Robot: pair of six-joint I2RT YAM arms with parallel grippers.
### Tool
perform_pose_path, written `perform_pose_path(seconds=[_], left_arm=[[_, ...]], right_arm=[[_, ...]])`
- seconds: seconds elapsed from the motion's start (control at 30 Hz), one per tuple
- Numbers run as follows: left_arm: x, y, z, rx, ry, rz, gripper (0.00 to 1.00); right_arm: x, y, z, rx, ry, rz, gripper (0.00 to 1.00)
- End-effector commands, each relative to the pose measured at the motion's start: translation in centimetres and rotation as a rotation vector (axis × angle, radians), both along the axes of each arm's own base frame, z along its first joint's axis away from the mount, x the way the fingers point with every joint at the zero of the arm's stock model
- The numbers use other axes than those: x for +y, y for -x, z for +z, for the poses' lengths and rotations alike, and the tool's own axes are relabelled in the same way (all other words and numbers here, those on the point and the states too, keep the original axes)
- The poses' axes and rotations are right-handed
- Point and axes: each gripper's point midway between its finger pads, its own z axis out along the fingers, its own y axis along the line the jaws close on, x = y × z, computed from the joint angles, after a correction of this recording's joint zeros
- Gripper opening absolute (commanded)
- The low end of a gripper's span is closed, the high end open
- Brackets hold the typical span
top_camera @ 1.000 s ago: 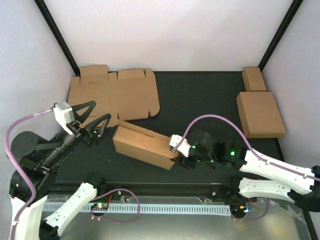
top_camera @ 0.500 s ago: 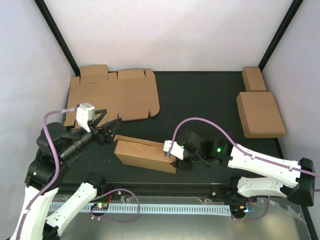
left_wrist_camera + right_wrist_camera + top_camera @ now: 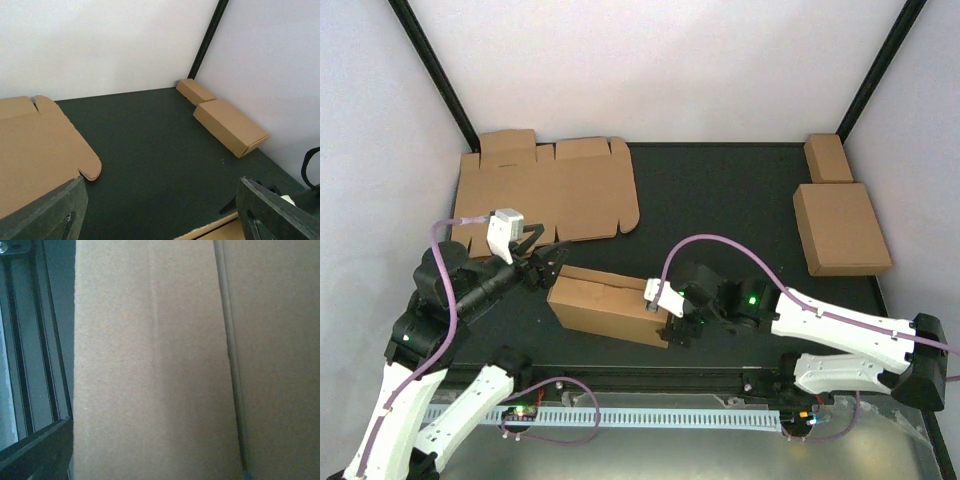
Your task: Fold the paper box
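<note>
The paper box (image 3: 605,305), partly folded plain brown cardboard, lies on the black table (image 3: 720,200) near its front edge. My left gripper (image 3: 542,262) hovers open at the box's far left corner. In the left wrist view its gripper (image 3: 160,220) has wide-apart dark fingers (image 3: 45,210), with only a strip of the box's edge (image 3: 220,231) showing below. My right gripper (image 3: 672,322) is at the box's right end. In the right wrist view the box (image 3: 150,365) fills the frame between the spread jaws of the gripper (image 3: 159,460); one finger (image 3: 35,455) shows at lower left.
A flat die-cut cardboard sheet (image 3: 545,195) lies at the back left. At the right edge sit a folded squarish box (image 3: 840,228) and a smaller oblong box (image 3: 828,157) behind it. A metal rail (image 3: 650,415) runs along the front.
The left arm swung right, up to the box's left corner. The box straightened a little. The right arm stayed at its right end, and its jaws spread wider.
</note>
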Motion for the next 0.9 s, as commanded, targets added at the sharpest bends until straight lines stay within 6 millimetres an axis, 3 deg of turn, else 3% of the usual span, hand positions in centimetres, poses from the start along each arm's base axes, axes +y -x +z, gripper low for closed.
perform_pose_path(seconds=[0.0, 0.4, 0.57, 0.73, 0.87], left_arm=[[-0.3, 0.0, 0.7, -0.011, 0.012, -0.018, 0.84], [0.4, -0.5, 0.9, -0.019, -0.049, 0.027, 0.85], [0.6, -1.1, 0.7, -0.004, -0.073, 0.044, 0.85], [1.1, -1.4, -0.5, 0.034, -0.109, 0.075, 0.85], [2.1, -1.5, -2.1, 0.061, -0.165, 0.125, 0.84]], right_arm=[[0.0, -0.6, 1.6, -0.042, -0.04, -0.029, 1.0], [-1.7, 0.1, 6.3, -0.049, -0.145, -0.07, 1.0], [-2.4, 0.8, 9.3, -0.041, -0.244, -0.085, 1.0], [-2.1, 1.5, 11.7, 0.018, -0.322, -0.107, 1.0], [-0.9, 1.2, 14.0, 0.044, -0.375, -0.126, 0.94]])
